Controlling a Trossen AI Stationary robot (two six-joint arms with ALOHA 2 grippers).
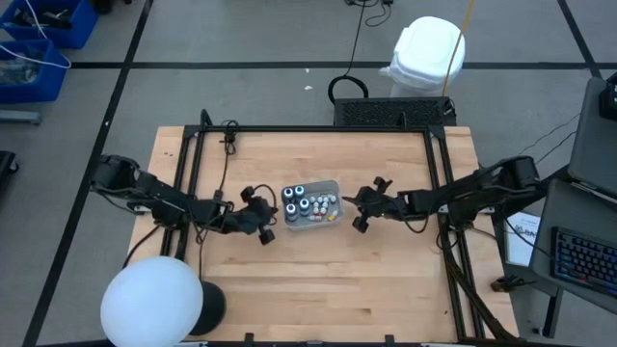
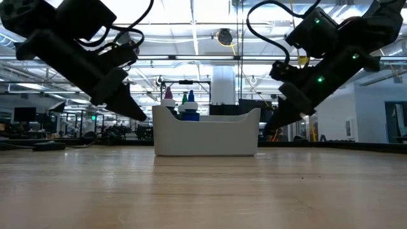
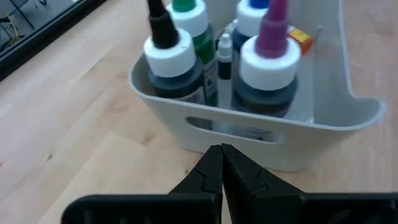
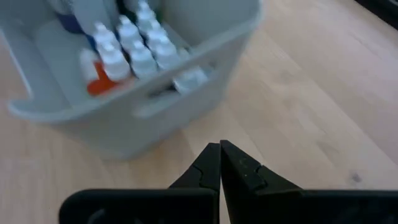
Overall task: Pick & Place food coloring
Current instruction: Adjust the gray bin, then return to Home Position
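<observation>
Both arms reach inward from opposite sides of the table (image 1: 318,280), each slanting down toward the middle so that the grippers hang just off the wood on either side of a pale grey bin (image 1: 310,204). The left gripper (image 1: 268,234) sits just beside the bin's left end, its two dark fingers (image 3: 211,174) pressed together with nothing between them, tips aimed at the bin's handle slot. The right gripper (image 1: 359,224) mirrors it near the bin's right end, also pinched fully together and empty, apart from the bin wall. The food coloring (image 1: 301,203) stands upright inside the bin, gathered in the half nearer the left arm: four round bottles with white collars and coloured nozzle caps, black, green, blue and purple as seen from the left wrist (image 3: 168,59). In the other half of the bin lie several small white-capped dropper bottles (image 4: 134,43) with an orange piece (image 4: 94,79) beside them. The bin's raised walls stand between each gripper and the bottles. A large white globe lamp (image 1: 152,301) rests at the table's near left corner, well apart from the bin. A white trash can (image 1: 427,53) stands on the floor beyond the table's far edge.
</observation>
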